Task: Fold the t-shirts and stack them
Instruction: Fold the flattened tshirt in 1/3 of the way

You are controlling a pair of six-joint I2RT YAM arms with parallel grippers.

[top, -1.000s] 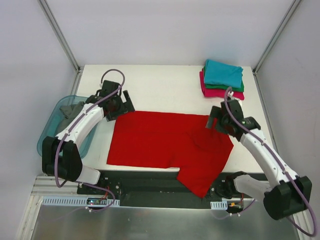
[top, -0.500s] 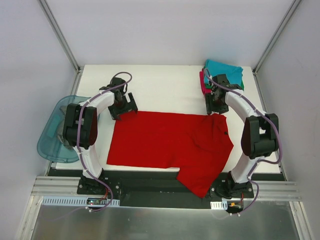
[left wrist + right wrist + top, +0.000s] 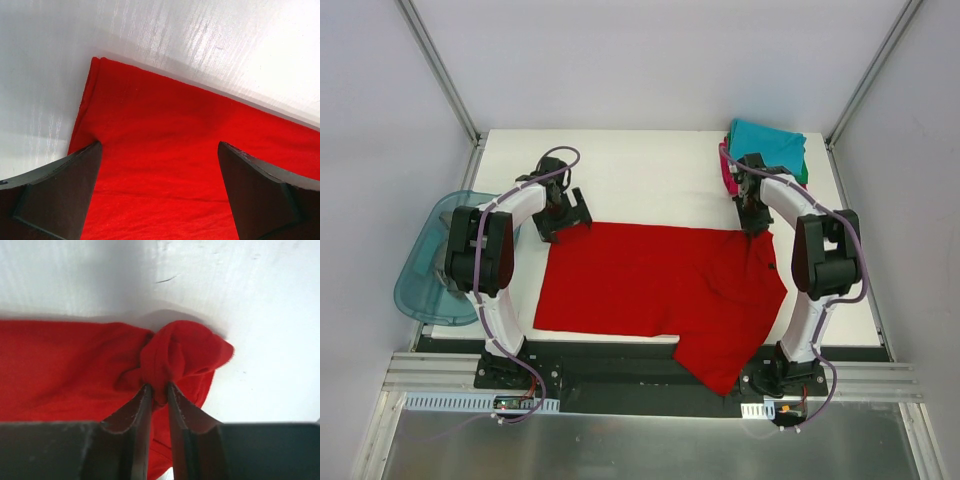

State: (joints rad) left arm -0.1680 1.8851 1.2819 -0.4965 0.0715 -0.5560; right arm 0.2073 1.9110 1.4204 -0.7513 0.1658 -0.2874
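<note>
A large red t-shirt (image 3: 655,285) lies spread on the white table, one part hanging over the near edge. My right gripper (image 3: 755,226) is at its far right corner, shut on a bunched fold of the red t-shirt (image 3: 172,357). Above the far left corner my left gripper (image 3: 563,215) stands open, its fingers (image 3: 55,192) wide apart over the red t-shirt (image 3: 165,165) with nothing between them. Folded teal (image 3: 767,146), green and pink t-shirts form a stack at the back right.
A translucent blue tub (image 3: 430,280) holding dark cloth stands at the table's left edge. The stack of folded shirts sits just behind my right gripper. Metal frame posts rise at the back corners.
Both arms reached out to the red shirt's far corners. The right gripper closed from wide open onto the cloth at the far right corner. The left gripper stayed open.
</note>
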